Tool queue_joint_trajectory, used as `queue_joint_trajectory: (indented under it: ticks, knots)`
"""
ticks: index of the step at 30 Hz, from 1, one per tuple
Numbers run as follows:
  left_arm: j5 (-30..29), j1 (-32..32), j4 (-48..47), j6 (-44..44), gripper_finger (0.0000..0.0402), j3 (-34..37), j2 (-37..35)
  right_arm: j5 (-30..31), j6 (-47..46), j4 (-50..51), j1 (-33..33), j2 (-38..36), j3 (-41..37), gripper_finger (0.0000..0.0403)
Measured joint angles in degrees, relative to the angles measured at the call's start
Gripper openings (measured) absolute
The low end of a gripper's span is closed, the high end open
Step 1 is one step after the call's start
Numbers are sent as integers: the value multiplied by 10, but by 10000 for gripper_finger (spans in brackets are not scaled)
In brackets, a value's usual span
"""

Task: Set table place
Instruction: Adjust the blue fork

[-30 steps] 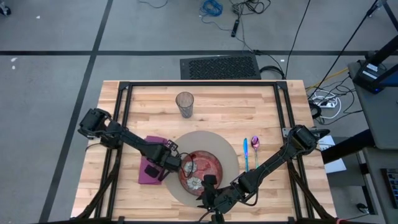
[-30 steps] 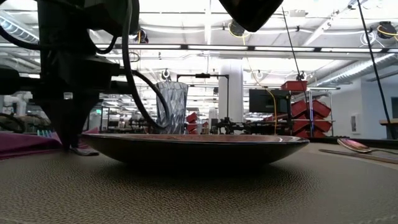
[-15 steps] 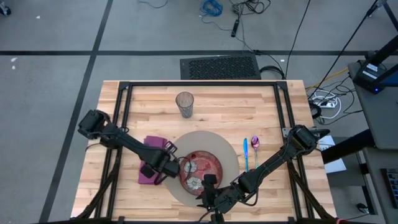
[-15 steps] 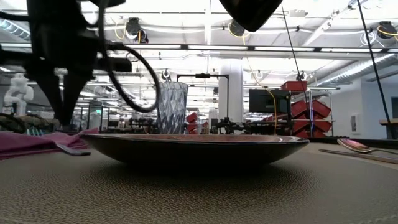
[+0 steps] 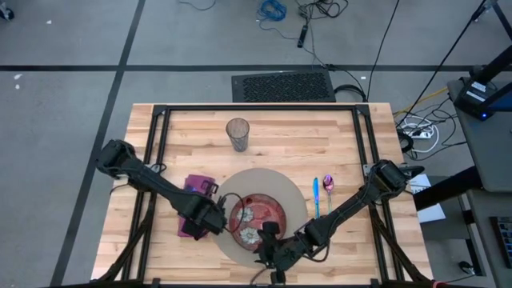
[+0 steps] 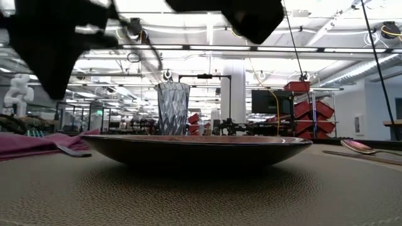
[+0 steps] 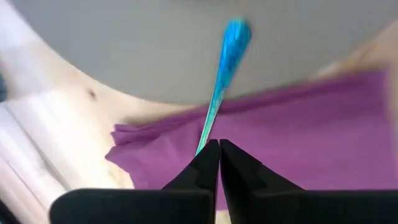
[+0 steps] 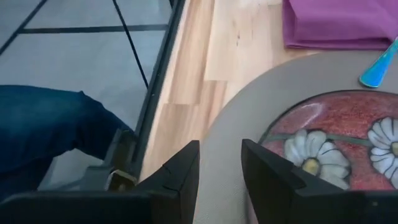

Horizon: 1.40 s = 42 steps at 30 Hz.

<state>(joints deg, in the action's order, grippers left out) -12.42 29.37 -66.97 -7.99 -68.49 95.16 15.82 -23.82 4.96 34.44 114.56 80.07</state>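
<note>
On the table the round mat lay toward six o'clock from the middle, with the red flowered plate resting on it. The glass stood upright toward twelve o'clock of the mat, well apart from it. At three o'clock of the plate, just past the mat's edge, a blue utensil and a pink spoon lay side by side.

The purple napkin lay at nine o'clock of the plate, half under the left gripper, which hung over the napkin's near edge beside the mat. Its fingers were pressed together, empty, above the thin end of a blue piece of cutlery; that piece reached out over the napkin and onto the mat.

The right gripper sat at six o'clock of the plate, over the mat's near rim. Its fingers stood partly apart with nothing between them. Beyond the table edge, a leg in blue jeans showed.
</note>
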Motion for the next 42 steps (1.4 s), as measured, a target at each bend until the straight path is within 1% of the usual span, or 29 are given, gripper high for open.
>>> queue_joint_trajectory:
  ticks: [3,5,12,17,19,21,23,25,28,35,39,42]
  knots:
    - [-12,15,-3,-53,0,-28,-33,-26,-1,-1,-20,0,0,105]
    - [-36,31,-11,-88,0,-50,-65,-35,7,-1,-34,0,0,105]
    - [-181,104,-5,-204,0,-105,-195,-37,10,-6,-104,0,0,105]
    - [-257,160,14,-251,0,-111,-255,-49,-15,-19,-150,2,0,105]
    - [-271,179,14,-262,0,-111,-264,-80,-24,-51,-164,13,0,105]
    - [-272,195,11,-263,0,-110,-265,-111,-36,-86,-175,34,1,105]
    - [-272,208,8,-265,0,-109,-260,-126,-44,-87,-184,62,16,105]
    - [-272,219,-1,-273,0,-109,-254,-132,-44,-72,-190,93,45,105]
    - [-272,231,-7,-277,0,-109,-246,-132,-29,-32,-199,140,109,105]
    - [-273,256,-13,-292,0,-109,-240,-126,24,97,-223,242,289,105]
    - [-275,269,-9,-298,0,-109,-239,-98,55,190,-234,297,386,105]
    - [-285,279,-9,-308,0,-109,-239,-86,69,233,-237,330,439,105]
